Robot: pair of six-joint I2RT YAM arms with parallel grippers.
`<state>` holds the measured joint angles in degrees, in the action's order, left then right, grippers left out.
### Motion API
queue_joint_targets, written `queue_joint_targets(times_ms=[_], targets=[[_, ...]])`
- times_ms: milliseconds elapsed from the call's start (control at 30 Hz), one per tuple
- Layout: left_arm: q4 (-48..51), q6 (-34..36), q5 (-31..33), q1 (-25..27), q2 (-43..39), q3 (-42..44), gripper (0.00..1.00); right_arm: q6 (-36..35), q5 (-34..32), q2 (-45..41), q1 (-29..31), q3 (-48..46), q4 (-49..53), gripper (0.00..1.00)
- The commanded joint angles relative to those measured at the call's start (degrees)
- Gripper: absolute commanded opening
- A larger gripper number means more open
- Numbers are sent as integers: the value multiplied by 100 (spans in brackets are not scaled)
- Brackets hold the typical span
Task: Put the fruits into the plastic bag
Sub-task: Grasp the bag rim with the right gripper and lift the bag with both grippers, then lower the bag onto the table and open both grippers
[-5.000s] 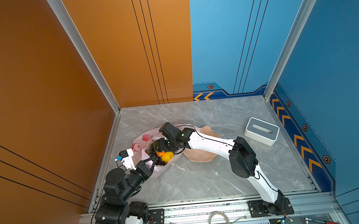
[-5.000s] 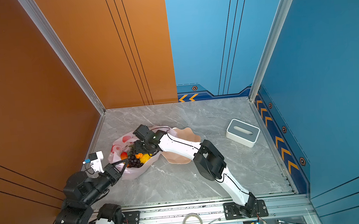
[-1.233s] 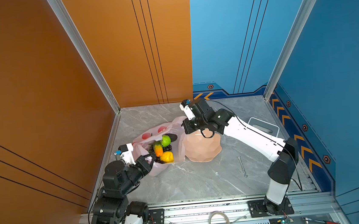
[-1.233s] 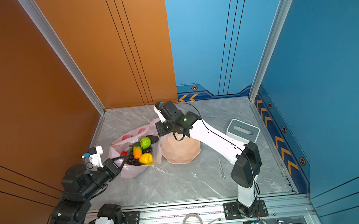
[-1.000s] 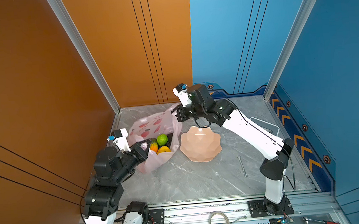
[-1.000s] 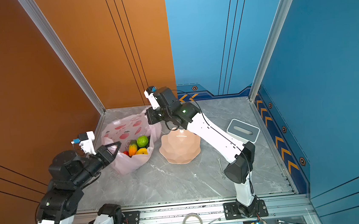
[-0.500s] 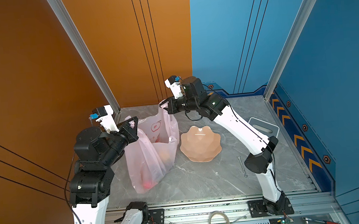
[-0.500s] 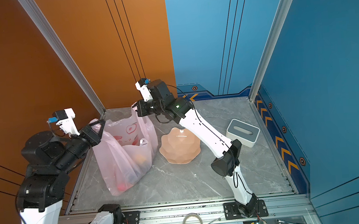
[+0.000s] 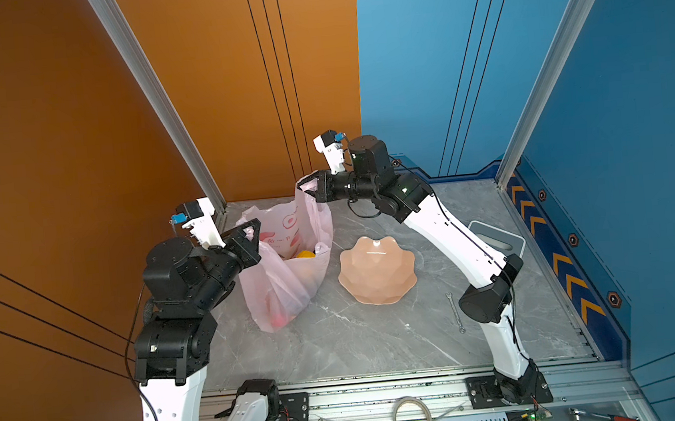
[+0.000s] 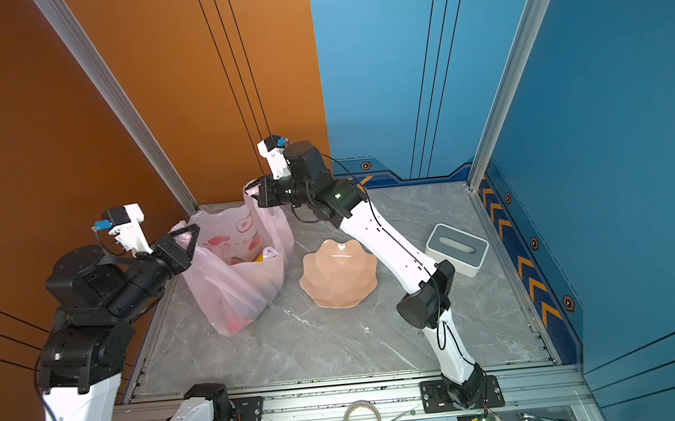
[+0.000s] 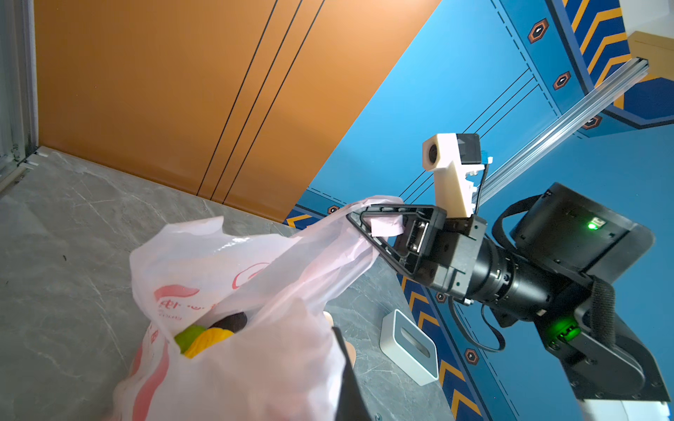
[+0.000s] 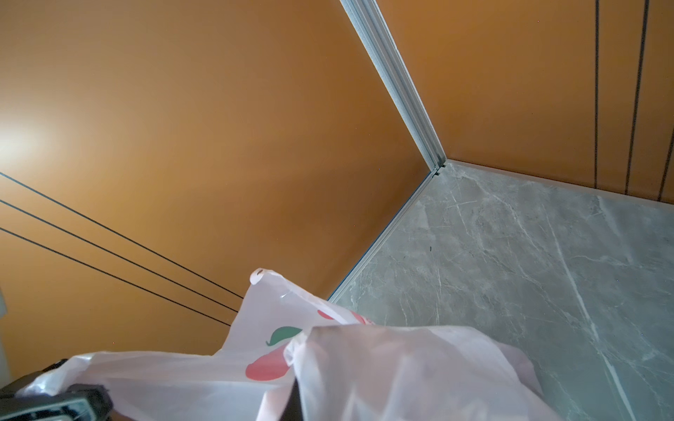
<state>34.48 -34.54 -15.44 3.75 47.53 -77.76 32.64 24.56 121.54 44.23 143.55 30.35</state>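
The pale-pink plastic bag (image 9: 288, 282) (image 10: 234, 287) hangs upright between the arms, its bottom clear of the table. My left gripper (image 9: 252, 231) (image 10: 192, 234) is shut on one handle loop. My right gripper (image 9: 308, 187) (image 10: 253, 192) (image 11: 379, 226) is shut on the other handle, higher and further back. The fruits lie inside the bag: a yellow lemon (image 11: 208, 340) (image 9: 305, 254), a green one (image 11: 188, 335) and a black avocado (image 11: 231, 320) show at the mouth, others are dim shapes through the film. In the right wrist view the bag (image 12: 364, 364) covers the jaws.
The peach scalloped bowl (image 9: 376, 268) (image 10: 339, 274) sits with nothing in it right of the bag. A grey-white box (image 9: 497, 239) (image 10: 456, 249) stands at the far right by the blue wall. A small wrench (image 9: 455, 311) lies near the right arm. Orange walls close the left and back.
Over the last second both grippers rose with the handles, pulling the bag from lying flat to upright, and the fruits sank inside. Since half a second ago the bag's lower part has swung back, and yellow fruit has come into view at its mouth.
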Motion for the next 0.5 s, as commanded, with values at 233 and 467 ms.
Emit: queue_joint_targets(times_ms=[233, 467], targets=[[-818, -1138, -928, -15, -990, 2526, 0, -491, 2, -979, -12, -2222, -134, 6], [-617, -1085, -1223, 49, -1153, 2524, 45, -562, -139, -1590, -55, -3100, -134, 73]])
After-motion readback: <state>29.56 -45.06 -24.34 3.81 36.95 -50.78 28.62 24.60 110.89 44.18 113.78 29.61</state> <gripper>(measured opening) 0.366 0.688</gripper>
